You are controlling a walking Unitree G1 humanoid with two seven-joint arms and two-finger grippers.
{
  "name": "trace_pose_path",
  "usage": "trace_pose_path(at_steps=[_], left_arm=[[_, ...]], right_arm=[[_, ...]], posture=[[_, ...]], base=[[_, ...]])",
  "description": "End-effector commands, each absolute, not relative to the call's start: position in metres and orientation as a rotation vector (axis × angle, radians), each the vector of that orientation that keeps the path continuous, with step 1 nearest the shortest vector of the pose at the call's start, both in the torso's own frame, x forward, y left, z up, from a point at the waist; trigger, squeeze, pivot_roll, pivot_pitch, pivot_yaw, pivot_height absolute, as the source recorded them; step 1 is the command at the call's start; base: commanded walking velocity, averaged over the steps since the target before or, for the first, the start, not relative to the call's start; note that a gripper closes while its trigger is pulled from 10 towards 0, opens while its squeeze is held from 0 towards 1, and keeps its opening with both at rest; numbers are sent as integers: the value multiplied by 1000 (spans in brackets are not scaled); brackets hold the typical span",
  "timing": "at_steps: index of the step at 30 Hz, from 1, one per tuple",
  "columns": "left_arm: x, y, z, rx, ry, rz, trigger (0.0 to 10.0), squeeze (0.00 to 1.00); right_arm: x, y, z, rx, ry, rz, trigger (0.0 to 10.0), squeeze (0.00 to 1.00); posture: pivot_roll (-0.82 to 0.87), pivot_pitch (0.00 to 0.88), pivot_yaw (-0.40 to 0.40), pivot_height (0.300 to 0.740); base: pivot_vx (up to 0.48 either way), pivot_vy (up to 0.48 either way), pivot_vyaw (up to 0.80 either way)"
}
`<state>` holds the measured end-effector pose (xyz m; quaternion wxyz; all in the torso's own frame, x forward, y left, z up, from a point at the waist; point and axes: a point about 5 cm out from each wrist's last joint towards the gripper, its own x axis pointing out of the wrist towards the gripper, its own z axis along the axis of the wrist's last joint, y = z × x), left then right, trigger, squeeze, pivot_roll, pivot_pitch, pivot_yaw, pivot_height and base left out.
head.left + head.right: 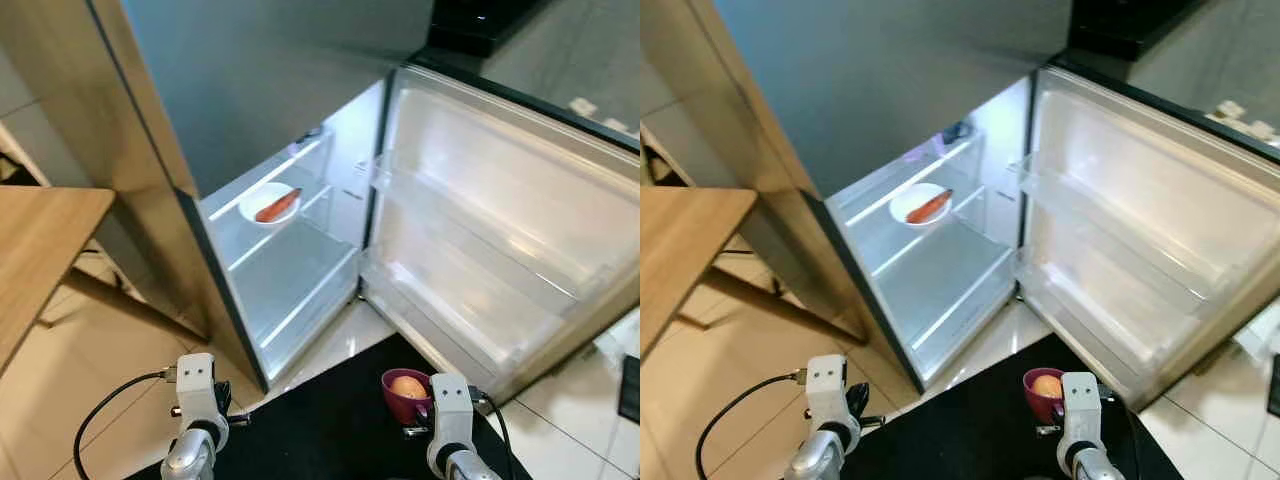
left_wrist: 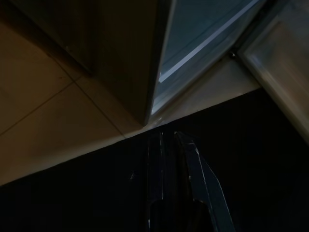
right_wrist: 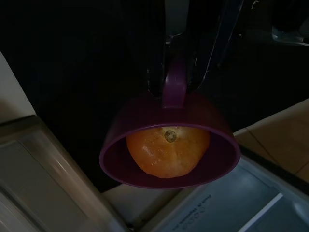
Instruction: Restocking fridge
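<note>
One purple cup (image 3: 169,145) with an orange (image 3: 166,151) inside hung by its handle from the right claw (image 3: 176,79), low over the black mat (image 1: 330,420), the open fridge (image 1: 290,270) ahead and leftward, while the left claw (image 2: 169,159) sat nearly closed, empty.

**Materials and finishes at the open fridge**

Fridge (image 1: 280,90): smooth grey metal-look skin. Door shelves (image 1: 480,250): clear glossy plastic. Interior shelves (image 1: 290,270): translucent, white-trimmed. Purple cup (image 3: 169,145): smooth, slightly glossy plastic; orange (image 3: 168,151): dimpled, shiny peel. Floor mat (image 1: 330,420): matt black. Floor tiles (image 1: 90,370): glossy beige. Bench (image 1: 40,250): pale wood grain.
</note>
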<state>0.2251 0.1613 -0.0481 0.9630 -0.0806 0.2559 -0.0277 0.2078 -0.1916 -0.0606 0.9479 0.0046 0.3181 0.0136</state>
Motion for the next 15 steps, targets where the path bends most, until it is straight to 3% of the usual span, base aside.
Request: trace_pose_path(at_steps=[1,15], left_arm=[[215,166,-54,-126,552,-59,10000,0],[210,173,-58,-84,583,-56,10000,0]], right_arm=[[203,-189,-63,16,658,33,10000,0],[200,-189,-64,23,647,25,10000,0]], posture=[[-165,125,49,740],[-164,121,51,740]], base=[[0,0,800],[0,0,800]])
